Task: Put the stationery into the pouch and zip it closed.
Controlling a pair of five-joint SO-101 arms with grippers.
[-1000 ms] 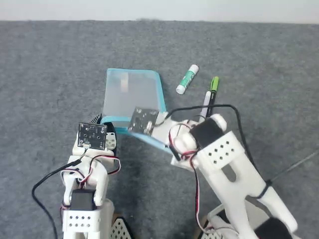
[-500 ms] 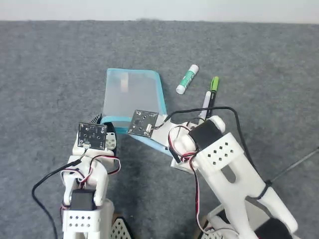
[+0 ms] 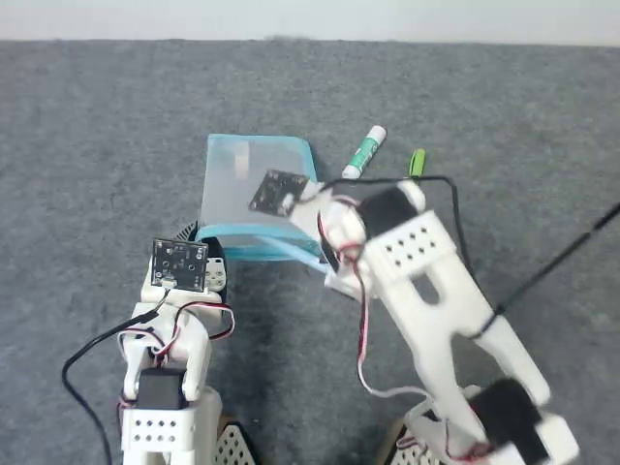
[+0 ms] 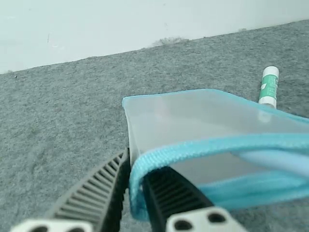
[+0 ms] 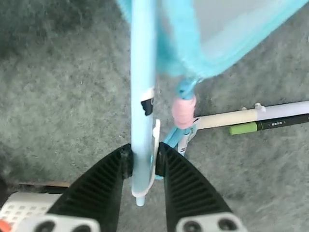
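Two grippers share the work at the mouth of the pouch [image 3: 254, 184], which lies about mid-table [image 3: 97, 145] with its closed end toward the far edge and its mouth toward the arms. The left gripper [image 4: 134, 169] is clenched on the blue zip edge at the pouch's near left corner. That grip probably lifts the mouth open and anchors the pouch so it cannot slide toward the far edge when something is pushed in.

The right gripper [image 5: 143, 147] grasps a light-blue pen [image 5: 143, 72] by its clip end, with the shaft aimed lengthwise into the opening. In the left wrist view a pale blue shaft shows between the two zip edges, so the pen appears to be partly inside, though not yet released.

The pink zip pull [image 5: 183, 111] hangs at the right end of the mouth, which fits a zip run fully open. Just beside it on the table lie a white pen [image 5: 231, 117] and a green marker [image 5: 270, 124], side by side and touching. A glue stick [image 3: 364, 153] rests nearer the far edge, close to the pouch's right side.

By my reckoning this is the first item going in. Three more remain outside, and the zip is not yet drawn.
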